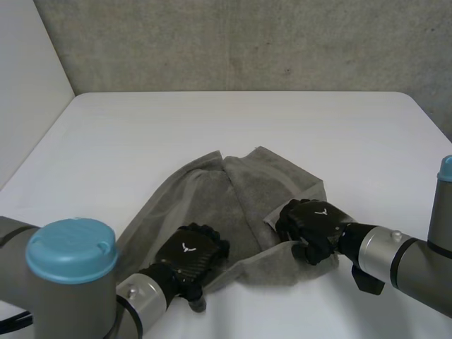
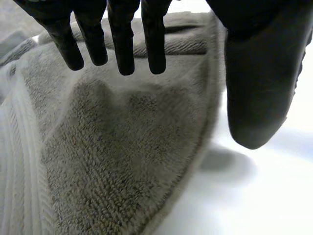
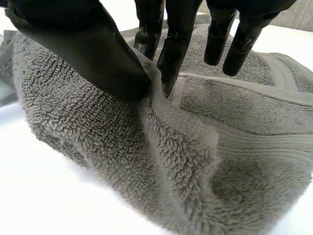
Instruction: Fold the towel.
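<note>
A grey towel [image 1: 244,187] lies rumpled and partly folded in the middle of the white table [image 1: 141,134]. My left hand [image 1: 189,256] hovers over the towel's near left part. In the left wrist view its fingers [image 2: 122,44] hang straight above the towel [image 2: 122,147], with the thumb [image 2: 259,78] out past the towel's edge, so the hand is open. My right hand [image 1: 311,220] is at the towel's near right corner. There its thumb [image 3: 93,49] and fingers [image 3: 173,54] pinch a raised ridge of the towel [image 3: 195,161].
Bare white table surrounds the towel on all sides. A grey wall [image 1: 247,42] runs behind the table's far edge. Both grey arms come in low over the table's near edge.
</note>
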Tool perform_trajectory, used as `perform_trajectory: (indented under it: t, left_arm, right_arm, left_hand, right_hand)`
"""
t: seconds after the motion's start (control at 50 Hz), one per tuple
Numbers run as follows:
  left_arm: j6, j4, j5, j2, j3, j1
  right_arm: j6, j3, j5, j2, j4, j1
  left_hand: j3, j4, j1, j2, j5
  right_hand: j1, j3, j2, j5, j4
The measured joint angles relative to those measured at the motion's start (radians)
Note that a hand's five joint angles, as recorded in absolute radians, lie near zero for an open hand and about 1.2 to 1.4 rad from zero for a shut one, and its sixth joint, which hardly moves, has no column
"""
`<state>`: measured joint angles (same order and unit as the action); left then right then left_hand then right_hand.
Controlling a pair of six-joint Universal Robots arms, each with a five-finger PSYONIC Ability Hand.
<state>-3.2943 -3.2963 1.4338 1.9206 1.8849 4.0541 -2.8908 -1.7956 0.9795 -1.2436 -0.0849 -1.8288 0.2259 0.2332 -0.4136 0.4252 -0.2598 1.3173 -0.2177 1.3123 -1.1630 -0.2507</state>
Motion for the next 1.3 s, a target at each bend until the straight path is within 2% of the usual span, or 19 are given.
perform_trajectory:
  t: [0.06,0.2,0.3,0.36,0.46,0.56,0.62,0.66,0.72,0.96,1.1,1.22,1.3]
  left_arm:
    - [0.016,-0.003,0.038,0.030,-0.022,-0.004]
    - [0.026,-0.004,0.099,0.091,-0.065,0.001]
    - [0.025,-0.004,0.105,0.106,-0.075,0.012]
    - [0.024,-0.003,0.103,0.106,-0.075,0.020]
    - [0.024,0.003,0.100,0.089,-0.071,0.028]
    - [0.021,0.007,0.099,0.039,-0.068,0.042]
    - [0.017,0.008,0.099,0.002,-0.066,0.061]
    - [0.014,0.009,0.098,-0.025,-0.065,0.084]
    - [0.011,0.010,0.097,-0.049,-0.067,0.117]
    - [0.009,0.014,0.090,-0.103,-0.065,0.211]
    - [0.010,0.027,0.089,-0.128,-0.057,0.226]
    - [0.011,0.036,0.089,-0.148,-0.051,0.227]
    - [0.012,0.037,0.088,-0.159,-0.045,0.225]
  right_arm:
    - [-0.019,-0.001,0.000,0.002,0.007,-0.004]
    - [-0.077,-0.010,0.002,-0.003,0.044,0.005]
    - [-0.107,-0.019,0.006,-0.020,0.063,0.011]
    - [-0.113,-0.027,0.008,-0.035,0.066,0.014]
    - [-0.106,-0.035,0.004,-0.054,0.062,0.016]
    - [-0.084,-0.032,-0.018,-0.059,0.033,0.015]
    - [-0.038,-0.029,-0.042,-0.053,-0.010,0.015]
    - [0.025,-0.028,-0.058,-0.040,-0.059,0.015]
    - [0.105,-0.029,-0.071,-0.018,-0.114,0.016]
    - [0.312,-0.017,-0.077,0.036,-0.189,0.022]
    - [0.407,0.017,-0.067,0.033,-0.190,0.021]
    - [0.525,0.025,-0.041,0.020,-0.187,0.021]
    - [0.597,0.019,0.001,-0.003,-0.183,0.027]
  left_hand:
    - [0.000,0.000,-0.051,0.048,-0.048]
    - [0.000,0.000,-0.353,0.355,-0.339]
    - [0.000,0.000,-0.441,0.483,-0.468]
    - [0.000,0.000,-0.552,0.653,-0.676]
    - [0.000,0.000,-0.648,0.843,-0.895]
    - [0.000,0.000,-0.648,0.845,-0.900]
    - [0.000,0.000,-0.648,0.845,-0.901]
    - [0.000,0.000,-0.648,0.845,-0.901]
    - [0.000,0.000,-0.648,0.845,-0.901]
    - [0.000,0.000,-0.648,0.845,-0.901]
    - [0.000,0.000,-0.648,0.844,-0.901]
    - [0.000,0.000,-0.648,0.844,-0.901]
    - [0.000,0.000,-0.648,0.844,-0.901]
  right_hand:
    - [0.000,0.000,0.000,0.000,0.000]
    - [0.000,0.000,0.000,0.000,0.000]
    - [0.000,0.000,0.000,0.000,0.000]
    - [0.000,0.000,0.000,0.000,0.000]
    - [0.000,0.000,0.000,0.000,0.000]
    - [0.000,0.000,0.000,0.000,0.000]
    - [-0.179,0.000,-0.180,0.186,0.000]
    - [-0.393,0.000,-0.388,0.413,0.000]
    - [-0.492,0.000,-0.471,0.517,0.000]
    - [-0.507,0.000,-0.488,0.529,0.000]
    - [-0.474,0.000,-0.474,0.494,0.000]
    - [-0.002,0.000,-0.005,0.021,0.000]
    - [0.003,0.000,0.010,-0.006,0.000]
